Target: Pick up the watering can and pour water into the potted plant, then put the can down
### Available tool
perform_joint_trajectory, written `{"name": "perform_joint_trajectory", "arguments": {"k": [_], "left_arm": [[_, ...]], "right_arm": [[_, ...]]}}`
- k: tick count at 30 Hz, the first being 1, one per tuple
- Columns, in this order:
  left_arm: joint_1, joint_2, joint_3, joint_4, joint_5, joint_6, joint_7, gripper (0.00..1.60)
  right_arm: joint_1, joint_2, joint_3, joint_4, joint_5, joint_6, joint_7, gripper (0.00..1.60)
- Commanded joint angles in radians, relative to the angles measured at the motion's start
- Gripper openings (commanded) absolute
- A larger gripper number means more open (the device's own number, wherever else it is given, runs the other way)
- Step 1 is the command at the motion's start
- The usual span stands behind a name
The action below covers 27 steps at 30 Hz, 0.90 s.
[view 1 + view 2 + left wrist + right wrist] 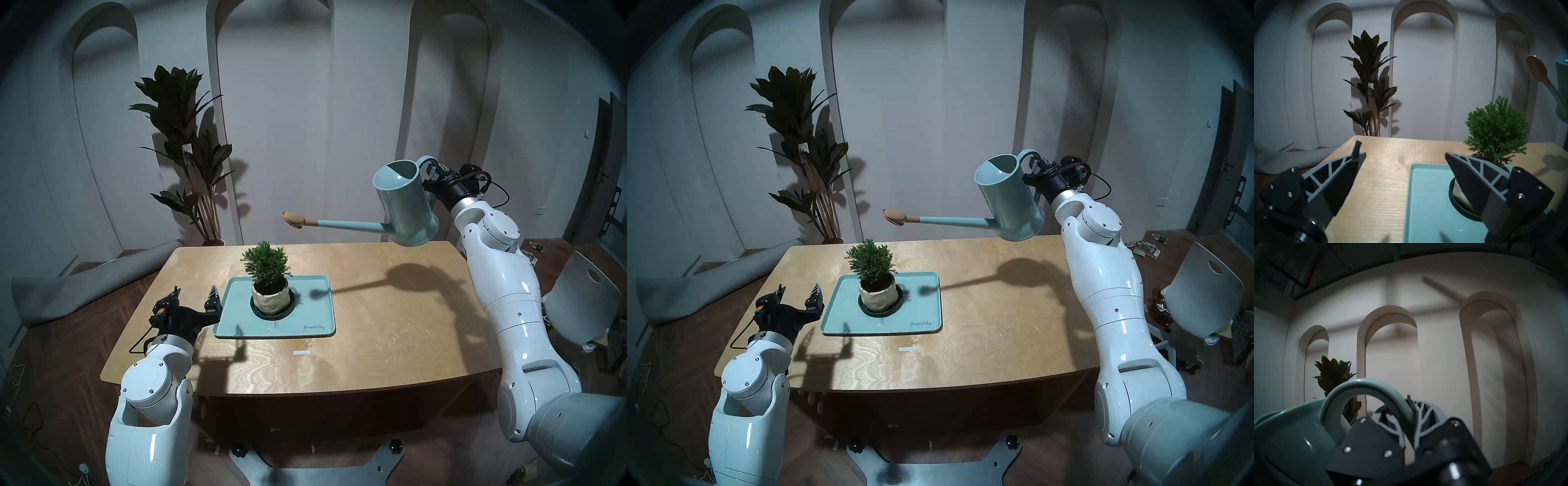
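The pale teal watering can [405,203] hangs high above the table's far right corner, tipped slightly toward the left. My right gripper [432,174] is shut on its loop handle [1362,389]. Its long spout runs about level to the left and ends in a tan rose head [294,219], which sits above and a little right of the potted plant [266,266]. That small green shrub stands in a cream pot [269,298] on a black saucer, on a teal tray [305,325]. My left gripper [195,295] is open just left of the tray, with nothing between its fingers.
A tall dark broad-leaved floor plant [188,142] stands behind the table's far left corner. A rolled grey mat [84,281] lies on the floor to the left. A white chair [580,295] stands right of the table. A small white label [302,353] lies on the wooden table [390,339].
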Motion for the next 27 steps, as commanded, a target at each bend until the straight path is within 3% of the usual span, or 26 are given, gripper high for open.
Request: {"name": "perform_joint_trajectory", "arguments": {"k": [1,27], "left_arm": [[-0.008,0.0,-0.002,-0.018,-0.001,-0.005,0.0,1.6],[-0.007,0.001,-0.002,-0.02,-0.001,-0.006,0.001,1.6]], "right_arm": [[0.107,-0.001,-0.012,-0.085,-0.018,0.006,-0.009,0.0],[0.195,0.006,-0.053,-0.125,-0.138,0.091,-0.005,0.0]]}}
